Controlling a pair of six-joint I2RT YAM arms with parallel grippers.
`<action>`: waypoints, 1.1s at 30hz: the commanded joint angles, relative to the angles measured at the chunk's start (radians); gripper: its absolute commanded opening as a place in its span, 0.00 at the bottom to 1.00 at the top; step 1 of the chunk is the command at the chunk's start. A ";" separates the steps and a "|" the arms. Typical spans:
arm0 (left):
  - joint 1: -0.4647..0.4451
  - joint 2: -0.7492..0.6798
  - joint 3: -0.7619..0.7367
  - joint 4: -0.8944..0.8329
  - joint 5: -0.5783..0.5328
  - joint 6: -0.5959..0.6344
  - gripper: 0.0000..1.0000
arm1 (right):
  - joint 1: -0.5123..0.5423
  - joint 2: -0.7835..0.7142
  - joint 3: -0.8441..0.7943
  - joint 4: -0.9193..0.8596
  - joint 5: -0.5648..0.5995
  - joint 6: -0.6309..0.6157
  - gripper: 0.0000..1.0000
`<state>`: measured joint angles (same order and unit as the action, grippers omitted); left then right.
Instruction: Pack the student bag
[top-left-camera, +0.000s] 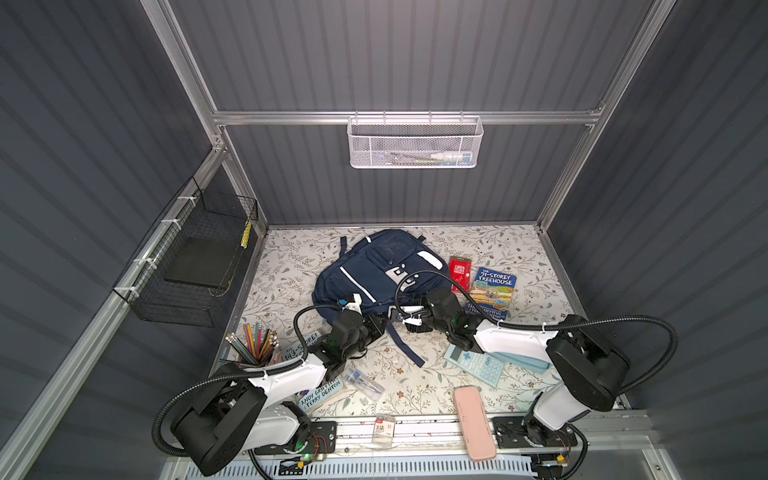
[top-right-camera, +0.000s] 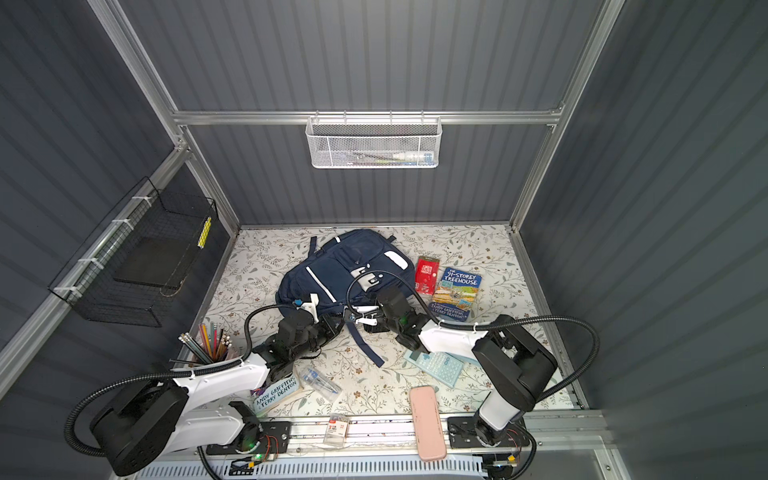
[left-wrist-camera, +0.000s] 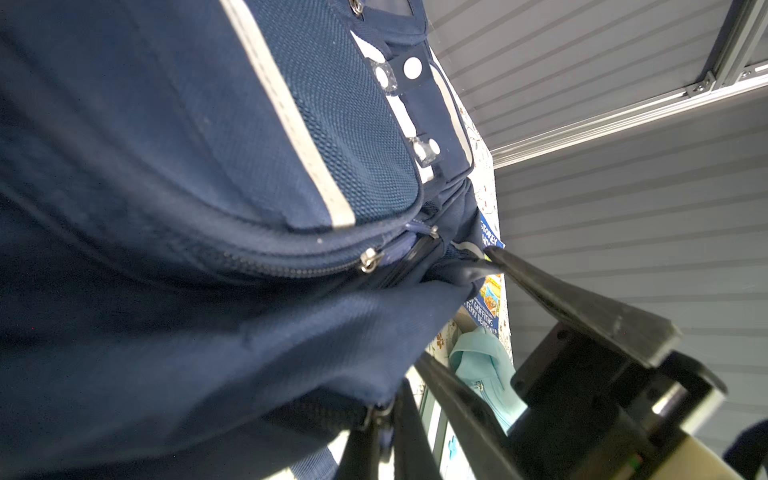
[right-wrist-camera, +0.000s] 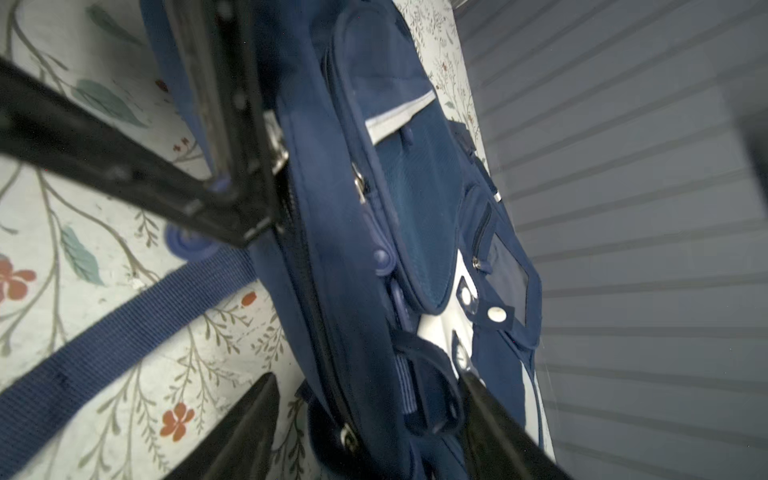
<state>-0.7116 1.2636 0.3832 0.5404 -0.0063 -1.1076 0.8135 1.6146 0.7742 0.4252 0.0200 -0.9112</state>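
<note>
Centrally: student bag (top-left-camera: 374, 270), navy, lying flat on the far half of the floral mat (top-left-camera: 519, 257). Left gripper (left-wrist-camera: 384, 419): clamped on the bag's near edge. Right gripper (right-wrist-camera: 368, 378): jaws apart, straddling the same edge, holding nothing. Risk: a one-sided pull drags the bag instead of opening it.

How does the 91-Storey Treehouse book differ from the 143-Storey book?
The 91-Storey book has a dark blue cover; the 143-Storey book has a pale one. The 91-Storey book lies mostly uncovered, right of the student bag; the 143-Storey book lies front left, half hidden under the left arm. Both lie flat and name Griffiths and Denton.
</note>
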 joint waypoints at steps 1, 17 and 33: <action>0.006 -0.018 0.023 0.073 0.018 -0.014 0.00 | 0.023 0.054 0.018 0.110 0.039 0.029 0.68; 0.023 -0.142 -0.099 0.132 -0.035 -0.224 0.00 | -0.007 0.085 -0.036 0.131 0.013 -0.017 0.00; 0.268 -0.289 -0.219 0.218 0.042 -0.447 0.00 | -0.109 0.051 -0.156 0.293 0.016 -0.092 0.00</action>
<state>-0.5014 0.9840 0.1669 0.7193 0.1112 -1.5394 0.7773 1.6875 0.6594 0.7456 -0.0731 -1.0046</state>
